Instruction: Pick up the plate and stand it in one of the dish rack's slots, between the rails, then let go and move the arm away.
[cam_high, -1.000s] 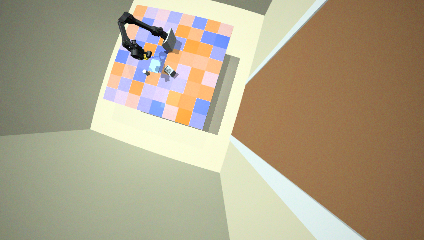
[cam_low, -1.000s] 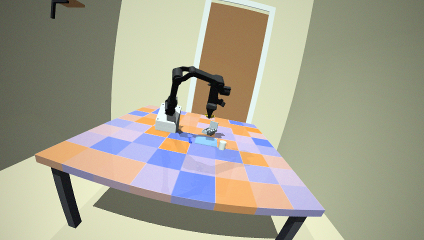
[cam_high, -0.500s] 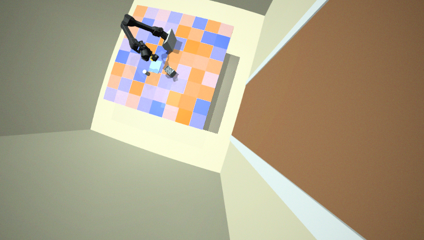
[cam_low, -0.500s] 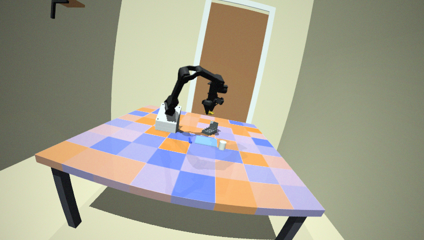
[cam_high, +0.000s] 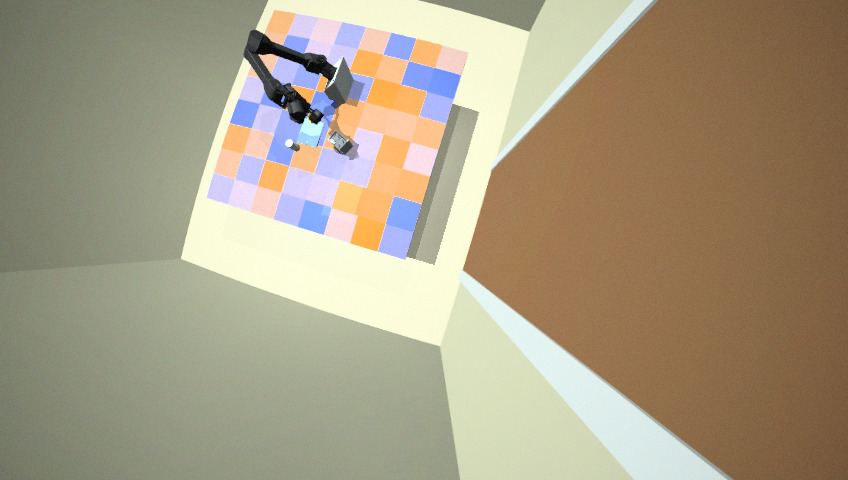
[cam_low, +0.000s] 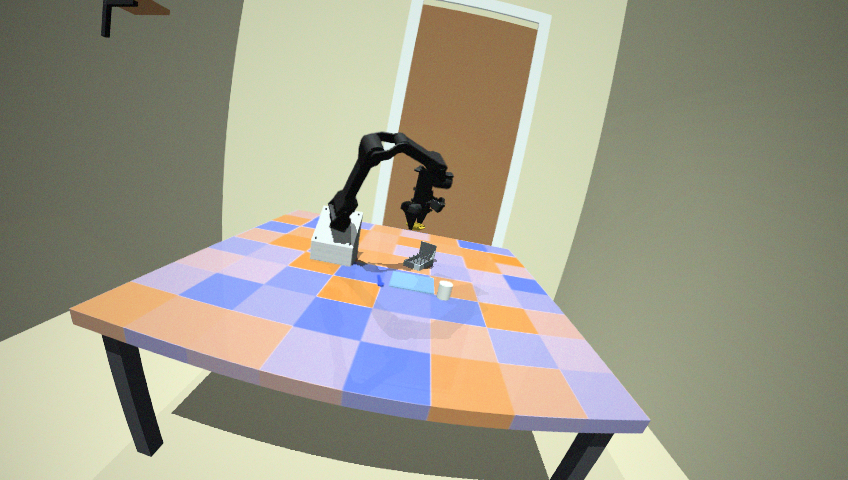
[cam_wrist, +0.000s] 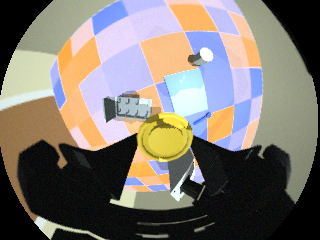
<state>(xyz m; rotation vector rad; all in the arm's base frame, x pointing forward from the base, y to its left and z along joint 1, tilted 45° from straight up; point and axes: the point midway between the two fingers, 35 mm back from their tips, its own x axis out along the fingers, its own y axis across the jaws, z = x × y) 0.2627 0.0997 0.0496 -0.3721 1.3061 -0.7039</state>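
Observation:
A round yellow plate (cam_low: 420, 226) (cam_wrist: 164, 139) is between the fingers of my gripper (cam_low: 415, 224) (cam_wrist: 164, 136), which is shut on it. In the wrist view its round face is toward the camera, with a finger at either side. In the exterior view it hangs well above the table, lying roughly flat; in the top view the gripper mostly hides it. The grey dish rack (cam_high: 339, 140) (cam_low: 420, 260) (cam_wrist: 134, 107) stands on the table below, with short rails and a taller panel at one end. The plate is not touching the rack.
A light blue mat (cam_high: 310, 135) (cam_low: 411, 283) (cam_wrist: 186, 95) lies beside the rack. A white cylinder (cam_high: 289, 143) (cam_low: 444, 290) (cam_wrist: 205, 54) stands by the mat. A small blue object (cam_low: 380, 280) (cam_wrist: 202, 118) lies on the mat's other side. The arm's white base block (cam_low: 333, 248) is behind.

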